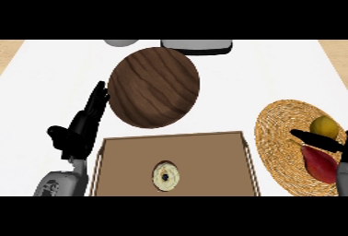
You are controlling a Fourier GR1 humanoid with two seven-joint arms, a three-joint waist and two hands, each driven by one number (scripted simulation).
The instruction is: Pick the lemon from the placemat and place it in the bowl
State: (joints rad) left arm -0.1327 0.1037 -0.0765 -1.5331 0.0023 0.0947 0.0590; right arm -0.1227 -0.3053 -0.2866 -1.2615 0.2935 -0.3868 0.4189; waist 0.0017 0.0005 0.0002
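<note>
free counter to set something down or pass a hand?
Bare white counter lies between the wooden bowl and the woven placemat, stretching to the far right corner. Far left corner is bare too. Crowded: the placemat, with lemon, a red item and right hand; the tray fills the near middle.

No readable text, labels, numbers or signs anywhere

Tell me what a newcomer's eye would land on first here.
The big dark wooden bowl at the counter's centre dominates. At right, a woven placemat holds the yellow lemon and a red fruit, with the right hand reaching over them. A brown tray sits in front, and the left hand rests open at left.
</note>
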